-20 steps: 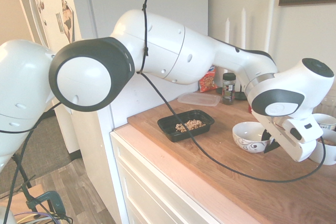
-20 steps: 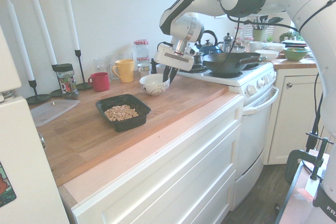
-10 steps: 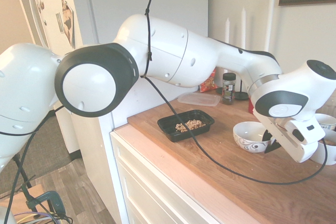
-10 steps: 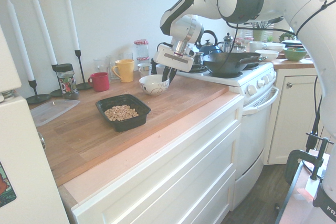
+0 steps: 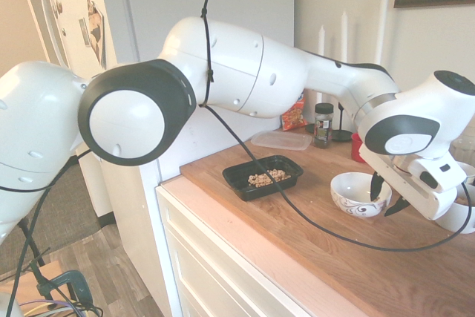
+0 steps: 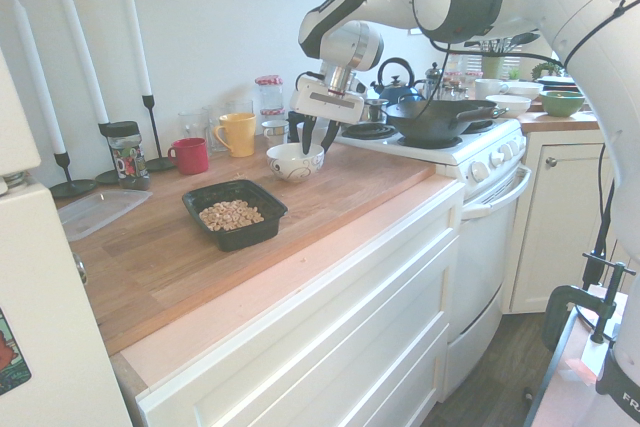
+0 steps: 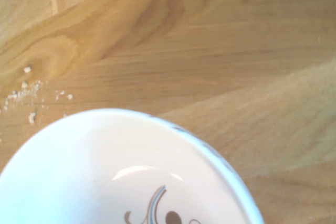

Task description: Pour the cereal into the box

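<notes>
The cereal (image 5: 267, 177) (image 6: 230, 214) lies as a tan heap inside the box (image 5: 237, 180) (image 6: 262, 232), a shallow black tray near the counter's front. A white patterned bowl (image 5: 355, 195) (image 6: 293, 162) (image 7: 105, 171) stands upright on the wooden counter and looks empty. My gripper (image 5: 387, 197) (image 6: 319, 137) hangs over the bowl's rim, open, with one finger on each side of the rim and not pinching it. A few crumbs (image 7: 26, 95) lie on the wood beside the bowl.
A red mug (image 6: 190, 155), a yellow mug (image 6: 237, 133), a spice jar (image 5: 323, 124), tall candles (image 6: 35, 67) and a flat clear container (image 5: 280, 139) stand along the wall. A stove with a dark pan (image 6: 440, 117) adjoins the counter. White cups (image 5: 460, 172) stand behind the gripper.
The fingers, shut on the bowl's rim in the earlier frames, have spread apart and let it go. The hand has lifted slightly and the bowl rests on the counter.
</notes>
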